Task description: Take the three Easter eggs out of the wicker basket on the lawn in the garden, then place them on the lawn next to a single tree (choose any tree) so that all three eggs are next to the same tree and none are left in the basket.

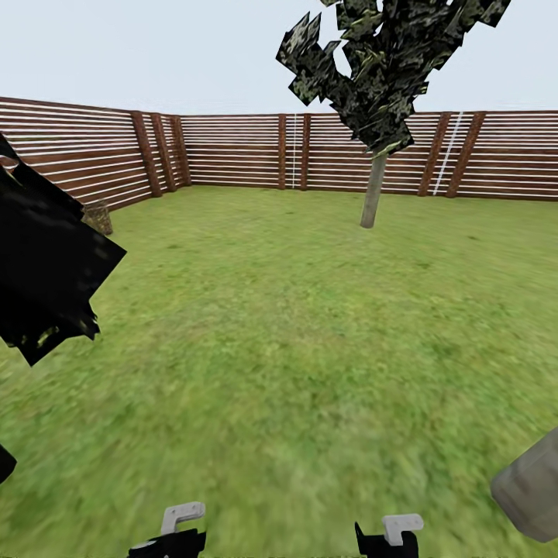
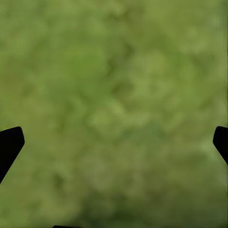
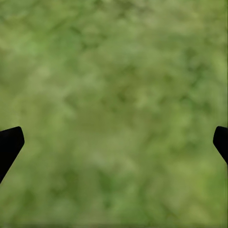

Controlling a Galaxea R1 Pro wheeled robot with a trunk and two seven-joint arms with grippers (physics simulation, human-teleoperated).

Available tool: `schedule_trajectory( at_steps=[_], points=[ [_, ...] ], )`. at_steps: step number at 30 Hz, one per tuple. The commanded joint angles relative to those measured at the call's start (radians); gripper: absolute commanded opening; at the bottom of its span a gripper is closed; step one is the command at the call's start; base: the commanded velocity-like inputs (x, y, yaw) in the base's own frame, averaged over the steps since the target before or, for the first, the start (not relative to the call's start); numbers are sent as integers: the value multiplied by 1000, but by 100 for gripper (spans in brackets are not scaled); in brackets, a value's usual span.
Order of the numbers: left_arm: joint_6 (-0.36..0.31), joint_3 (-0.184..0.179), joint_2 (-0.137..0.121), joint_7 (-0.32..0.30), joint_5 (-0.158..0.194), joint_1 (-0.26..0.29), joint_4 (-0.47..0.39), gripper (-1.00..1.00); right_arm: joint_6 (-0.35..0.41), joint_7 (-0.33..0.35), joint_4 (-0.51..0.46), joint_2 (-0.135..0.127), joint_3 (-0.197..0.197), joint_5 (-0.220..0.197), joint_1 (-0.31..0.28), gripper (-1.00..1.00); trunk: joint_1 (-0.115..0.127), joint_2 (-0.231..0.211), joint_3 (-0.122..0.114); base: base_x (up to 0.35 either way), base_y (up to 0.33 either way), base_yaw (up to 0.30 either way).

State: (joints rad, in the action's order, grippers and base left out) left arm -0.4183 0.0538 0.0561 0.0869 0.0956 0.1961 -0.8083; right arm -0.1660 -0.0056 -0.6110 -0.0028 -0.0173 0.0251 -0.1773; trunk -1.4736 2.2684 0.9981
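**A:** Wicker basket (image 1: 99,217) is sitting far off on our left in the head view, small and brown, close to the slatted fence (image 1: 232,151). Contents too small to tell, so we're not calling any eggs.

**B:** Tree?

**A:** We're seeing one tree (image 1: 373,190) ahead and to our right, slim grey-beige trunk standing upright on the lawn (image 1: 294,333), just in front of the fence, dark jagged canopy overhead. Basket and tree are well apart, open grass between them.

**B:** What's the black mass on the left edge?

**A:** Dark leaf planes (image 1: 46,263) very near the head camera. We're also getting a pale grey rounded shape (image 1: 535,492) at the lower right corner; can't tell what it is.

**B:** Claws?

**A:** Left claw (image 2: 114,142) is spread wide, dark fingertips (image 2: 9,145) sitting at opposite edges of the left wrist view, only blurred grass between them. Right claw (image 3: 114,142) is doing the same, fingertips (image 3: 9,145) far apart, nothing pinched. Both are pointing down at grass.

**B:** Head view of the arms?

**A:** We're seeing just the black wrist ends with pale brackets at the bottom edge, left (image 1: 174,531) and right (image 1: 391,535).
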Motion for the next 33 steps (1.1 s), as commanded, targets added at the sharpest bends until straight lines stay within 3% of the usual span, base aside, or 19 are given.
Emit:
schedule_trajectory(
  at_steps=[1, 22, 33],
  points=[
    [-5, 1, 1, 5, 10, 0, -2, 100, -3, -1, 0, -1, -1, 3, 0, 100, -4, 8, 4, 0, 0, 0],
    [-5, 1, 1, 5, 10, 0, 0, 100, -3, -1, 1, 0, -1, 2, -1, 100, -84, 155, 70, 0, 0, 0],
    [-5, 1, -1, 5, 9, 0, 0, 100, -4, -1, 2, 0, -1, 2, -1, 100, -84, 155, 70, 30, 0, 0]
  ],
)
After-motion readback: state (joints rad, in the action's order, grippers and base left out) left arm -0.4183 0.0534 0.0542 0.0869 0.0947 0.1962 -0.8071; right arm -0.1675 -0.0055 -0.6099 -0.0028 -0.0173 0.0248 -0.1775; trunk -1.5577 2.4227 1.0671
